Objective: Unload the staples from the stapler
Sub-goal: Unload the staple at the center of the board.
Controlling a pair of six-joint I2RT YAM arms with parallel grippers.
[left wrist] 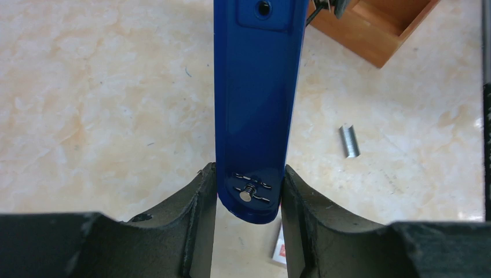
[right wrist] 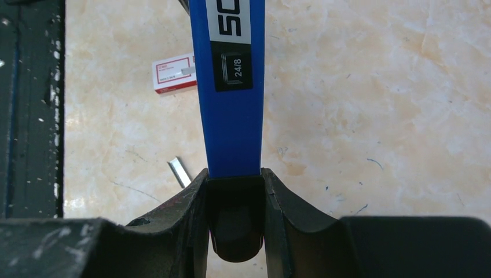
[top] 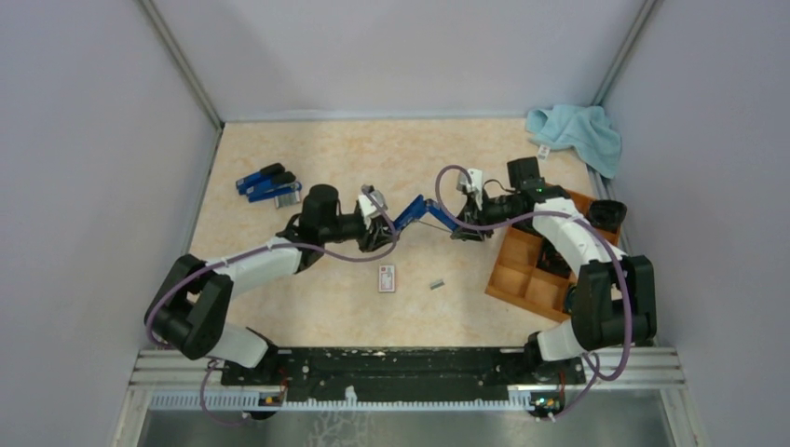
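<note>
Both arms meet over the middle of the counter [top: 326, 307] with one blue stapler [top: 411, 210] carried between them, clear of the surface.

The left tool [left wrist: 249, 174] is clenched on the rounded end of the stapler's blue base; both pads press its sides, and a small rivet and spring show just above the tip.

The right tool [right wrist: 234, 174] is clenched on the black end cap of the upper arm, the one labelled 24/8.

From overhead I see the two halves rise to an angle between the tools.

One short grey strip of staples [top: 436, 284] lies loose on the counter, nearer the arm bases than the stapler, just right of a white box [top: 387, 277] with a red label.

A wooden tray [top: 522, 270] sits right; more staplers [top: 268, 183] lie far left.
</note>
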